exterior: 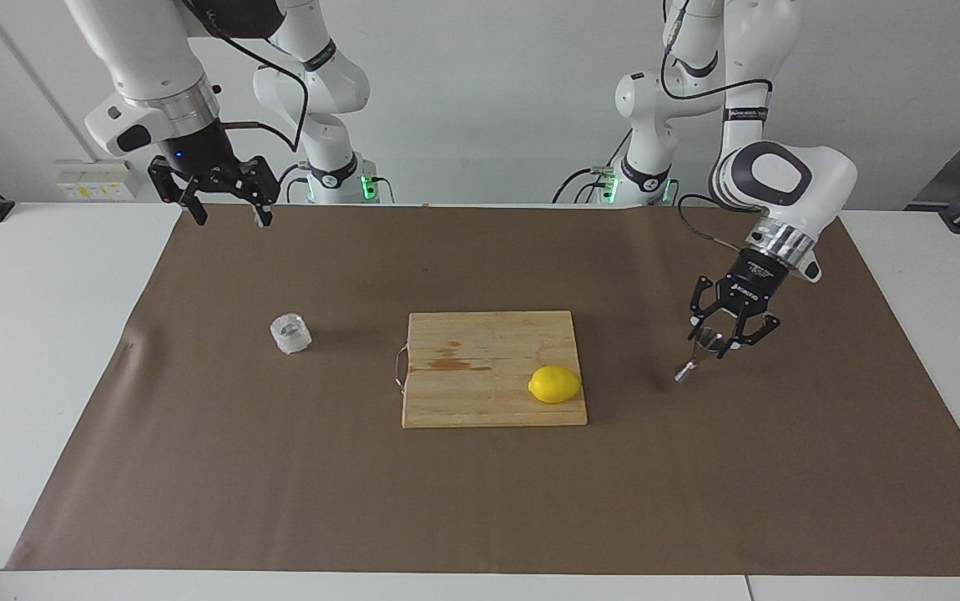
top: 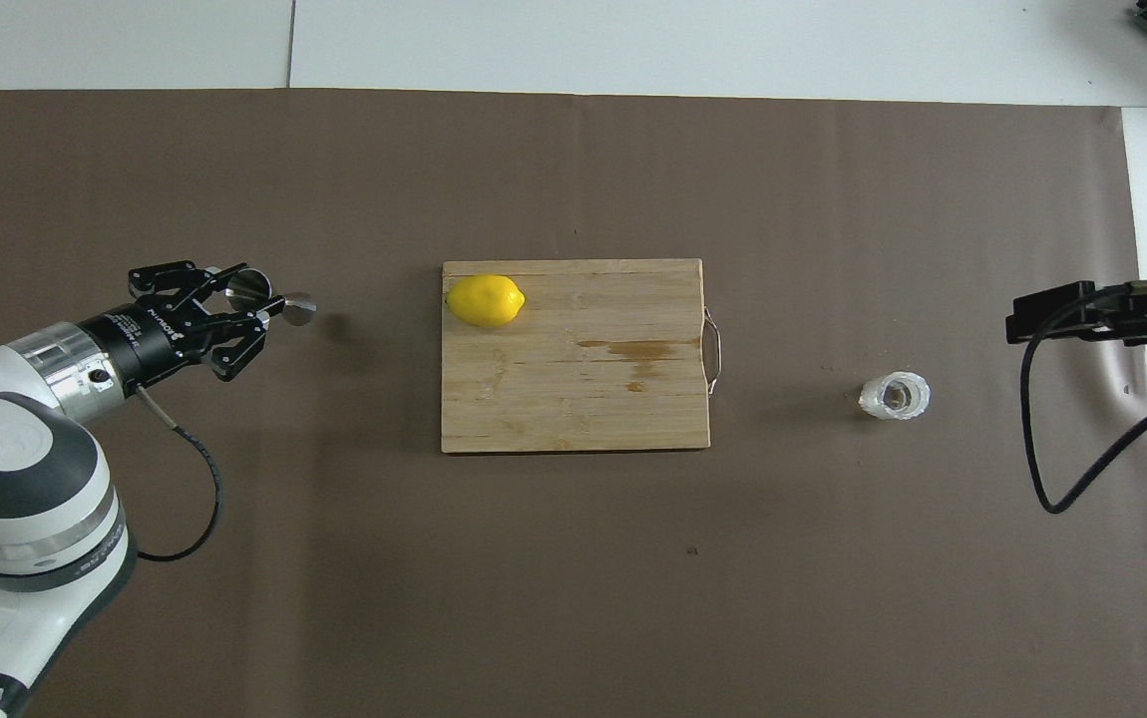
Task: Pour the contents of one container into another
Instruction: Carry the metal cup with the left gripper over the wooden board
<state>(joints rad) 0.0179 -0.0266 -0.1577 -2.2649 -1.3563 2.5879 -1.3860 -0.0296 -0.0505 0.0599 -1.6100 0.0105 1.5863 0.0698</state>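
Observation:
The small frosted clear cup (exterior: 290, 333) (top: 895, 396) stands alone on the brown mat toward the right arm's end. My left gripper (exterior: 709, 340) (top: 252, 299) is shut on the steel hourglass jigger (exterior: 694, 357) (top: 272, 301). It holds the jigger tilted, low over the mat, between the cutting board and the left arm's end. My right gripper (exterior: 229, 219) hangs open and holds nothing. It is high over the mat's edge at the right arm's end, well away from the cup, and that arm waits.
A wooden cutting board (exterior: 488, 334) (top: 573, 399) lies in the middle of the mat. A yellow lemon (exterior: 554, 384) (top: 485, 300) rests on its corner toward the left arm's end. A thin wire loop sticks out of the board's edge on the cup's side.

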